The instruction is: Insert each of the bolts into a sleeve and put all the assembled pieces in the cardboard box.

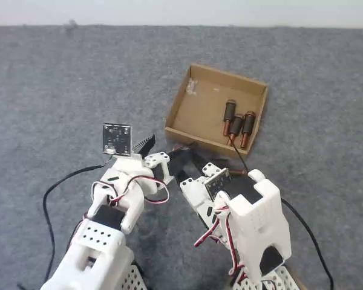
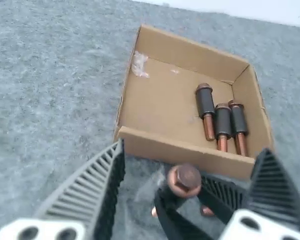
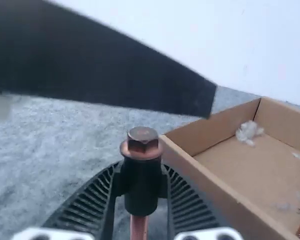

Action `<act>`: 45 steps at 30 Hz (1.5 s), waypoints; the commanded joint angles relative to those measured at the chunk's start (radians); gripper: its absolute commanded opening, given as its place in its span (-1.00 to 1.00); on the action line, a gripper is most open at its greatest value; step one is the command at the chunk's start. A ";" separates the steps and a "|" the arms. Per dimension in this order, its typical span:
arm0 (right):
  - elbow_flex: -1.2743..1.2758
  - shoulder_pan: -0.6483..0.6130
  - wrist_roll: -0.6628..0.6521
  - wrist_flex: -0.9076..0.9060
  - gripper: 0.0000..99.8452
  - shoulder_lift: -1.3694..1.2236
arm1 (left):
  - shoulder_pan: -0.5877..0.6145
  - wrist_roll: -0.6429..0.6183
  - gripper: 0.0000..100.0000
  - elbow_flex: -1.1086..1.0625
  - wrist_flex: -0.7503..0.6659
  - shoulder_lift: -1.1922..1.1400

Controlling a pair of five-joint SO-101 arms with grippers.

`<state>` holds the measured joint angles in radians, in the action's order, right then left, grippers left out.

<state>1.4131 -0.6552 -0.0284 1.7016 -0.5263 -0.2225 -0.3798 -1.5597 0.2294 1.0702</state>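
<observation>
Right gripper [image 3: 140, 175] is clamped on a sleeve [image 3: 140, 192] with a bolt [image 3: 142, 142] seated upright in it, just short of the near wall of the box [image 3: 205, 131]. Left gripper [image 2: 192, 150] gapes wide, holding nothing, its fingers flanking that piece. Three assembled pieces [image 2: 222, 120] lie side by side near one side wall inside. Grey felt [image 1: 60, 90] spreads around the box.
</observation>
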 commanded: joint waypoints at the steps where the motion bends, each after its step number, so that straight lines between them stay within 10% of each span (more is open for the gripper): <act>1: -0.005 0.013 -0.009 0.021 -0.99 0.019 | 0.011 -0.017 -0.24 0.062 0.003 0.017; 10: -0.006 0.027 -0.009 0.021 -0.99 0.019 | 0.147 -0.054 -1.00 0.117 0.005 0.015; 30: 0.175 0.050 -0.012 -0.001 -0.99 0.208 | 0.226 0.195 -0.97 0.012 0.396 0.015; 45: 0.184 0.133 -0.014 -0.664 -0.99 0.662 | 0.180 0.198 -0.97 -0.012 0.347 0.015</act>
<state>1.5973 -0.5416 -0.0284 1.1646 0.0061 -0.0414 -0.1926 -1.5735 0.6022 1.0702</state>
